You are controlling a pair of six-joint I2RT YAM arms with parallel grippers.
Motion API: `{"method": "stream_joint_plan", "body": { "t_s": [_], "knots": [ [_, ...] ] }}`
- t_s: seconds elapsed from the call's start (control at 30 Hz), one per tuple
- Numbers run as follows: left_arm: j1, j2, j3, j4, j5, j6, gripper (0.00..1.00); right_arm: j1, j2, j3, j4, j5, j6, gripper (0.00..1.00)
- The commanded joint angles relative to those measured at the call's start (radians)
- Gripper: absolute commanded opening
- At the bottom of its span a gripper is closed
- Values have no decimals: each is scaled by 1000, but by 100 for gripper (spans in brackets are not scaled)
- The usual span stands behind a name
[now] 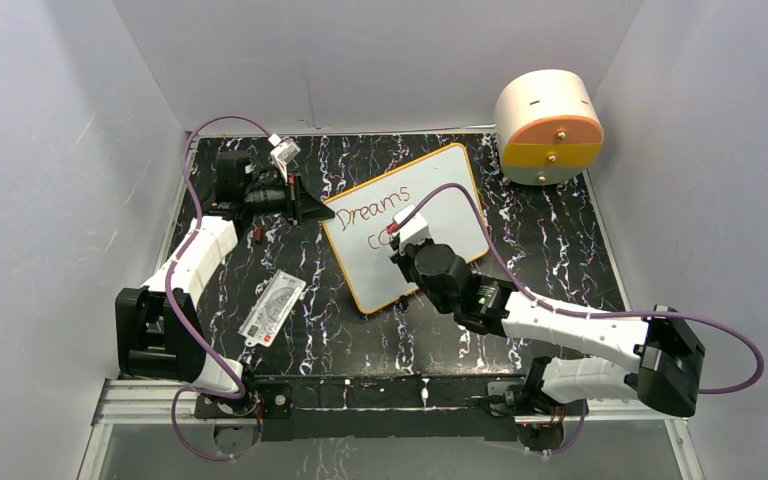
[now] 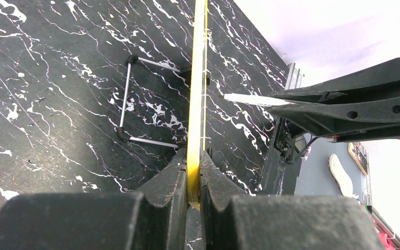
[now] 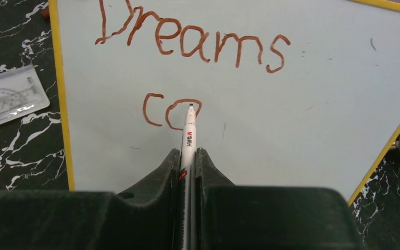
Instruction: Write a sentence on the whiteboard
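Observation:
The whiteboard [image 1: 440, 200] with its orange-yellow frame stands tilted on the black marbled table. On it the sentence [image 3: 192, 44] reads "Dreams" with "co" [image 3: 171, 110] below in reddish-brown marker. My right gripper [image 3: 188, 156] is shut on a white marker [image 3: 188, 135]; its tip touches the top of the "o". In the top view it [image 1: 405, 240] is over the board's lower middle. My left gripper [image 2: 192, 164] is shut on the board's yellow edge [image 2: 196, 88], at the board's left corner [image 1: 310, 208].
A white printed plastic card [image 1: 272, 308] lies on the table left of the board. A cream and orange drum [image 1: 548, 125] sits at the back right corner. The board's wire foot [image 2: 127, 96] shows in the left wrist view. White walls enclose the table.

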Motion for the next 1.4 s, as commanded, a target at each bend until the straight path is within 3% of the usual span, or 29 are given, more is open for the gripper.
{"method": "stream_joint_plan", "body": {
  "t_s": [0.0,1.37],
  "knots": [
    [-29,34,-21,-98,-83,52,0,-11,-42,-11,25,83,0,0],
    [-29,40,-17,-102,-77,52,0,-59,39,-14,111,24,-6,0]
  ]
}}
